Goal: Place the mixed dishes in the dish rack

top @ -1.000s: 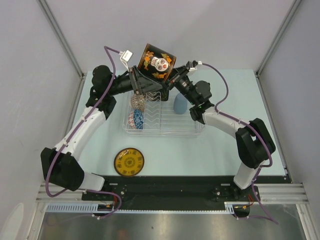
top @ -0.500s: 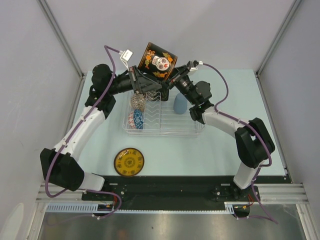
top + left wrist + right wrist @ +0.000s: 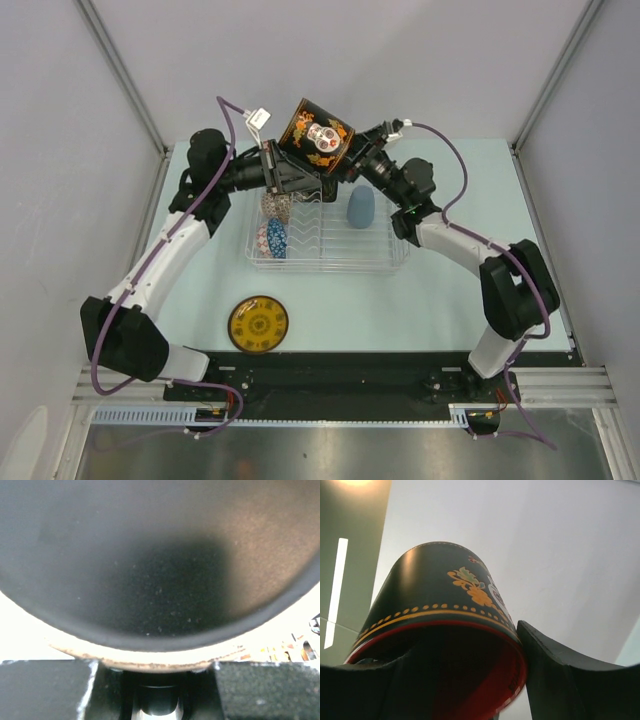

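The black round floral cup (image 3: 318, 136) hangs tilted in the air above the back of the dish rack (image 3: 390, 258). My left gripper (image 3: 288, 178) is shut on its lower left edge; in the left wrist view the cup (image 3: 160, 555) fills the frame above my gripper (image 3: 156, 666). My right gripper (image 3: 357, 162) is open at the cup's right edge. In the right wrist view the cup's red-lined rim (image 3: 470, 630) sits between the spread fingers (image 3: 555, 675). Inside the rack are the beige netted bowl (image 3: 278, 206), the small blue bowl (image 3: 275, 240) and a blue cup shape (image 3: 361, 207). The yellow saucer (image 3: 258, 323) lies on the table.
The rack stands mid-table on the pale blue surface (image 3: 450, 300). Grey walls close in the left, right and back. Both arms arch over the rack's back corners, with cables looping above them.
My left gripper has shut on the cup's edge and my right gripper's jaws have spread. The cup has shifted slightly right and tipped.
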Available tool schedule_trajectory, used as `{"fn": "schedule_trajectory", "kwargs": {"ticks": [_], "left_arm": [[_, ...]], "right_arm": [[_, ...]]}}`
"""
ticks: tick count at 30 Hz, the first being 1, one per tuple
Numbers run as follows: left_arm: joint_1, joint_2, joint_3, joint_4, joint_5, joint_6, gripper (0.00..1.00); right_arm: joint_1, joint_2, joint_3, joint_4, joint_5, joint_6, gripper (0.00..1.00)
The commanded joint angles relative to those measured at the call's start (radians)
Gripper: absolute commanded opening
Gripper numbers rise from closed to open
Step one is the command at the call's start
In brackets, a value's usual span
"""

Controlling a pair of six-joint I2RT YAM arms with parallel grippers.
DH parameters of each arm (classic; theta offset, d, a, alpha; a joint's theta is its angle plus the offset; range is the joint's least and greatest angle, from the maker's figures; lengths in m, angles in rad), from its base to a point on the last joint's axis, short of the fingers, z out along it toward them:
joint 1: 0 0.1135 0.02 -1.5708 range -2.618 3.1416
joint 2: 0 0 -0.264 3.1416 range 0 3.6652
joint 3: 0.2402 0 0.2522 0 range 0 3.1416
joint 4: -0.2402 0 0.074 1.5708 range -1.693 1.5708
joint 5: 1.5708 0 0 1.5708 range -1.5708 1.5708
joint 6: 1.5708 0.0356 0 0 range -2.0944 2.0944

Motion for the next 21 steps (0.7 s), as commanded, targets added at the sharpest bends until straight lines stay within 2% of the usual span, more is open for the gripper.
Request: {"fn": "schedule_trajectory", "kwargs": {"ticks": [1, 4, 10, 13, 14, 17, 21], "left_arm": [[0.039, -0.053, 0.100, 0.056, 0.019, 0.049, 0.00], [0.055, -0.043, 0.132, 0.037, 0.025, 0.054, 0.00], [0.065, -0.021, 0.253, -0.076, -0.002, 0.141, 0.00], [0.041, 0.003, 0.321, -0.215, -0.053, 0.273, 0.00], [0.027, 0.012, 0.336, -0.313, -0.070, 0.384, 0.00], [-0.056, 0.046, 0.347, -0.461, -0.169, 0.601, 0.00], [-0.167, 0.135, 0.324, -0.556, -0.251, 0.792, 0.00]], "right_arm": [[-0.082, -0.130, -0.087, 0.006, -0.043, -0.049, 0.65], [-0.127, -0.196, -0.158, -0.066, -0.077, -0.095, 0.66], [-0.219, -0.328, -0.262, -0.314, -0.172, -0.217, 0.68], [-0.278, -0.441, -0.290, -0.420, -0.206, -0.292, 0.68], [-0.322, -0.475, -0.290, -0.453, -0.206, -0.343, 0.67], [-0.413, -0.614, -0.290, -0.550, -0.189, -0.398, 0.69], [-0.500, -0.772, -0.284, -0.668, -0.178, -0.512, 0.71]]}}
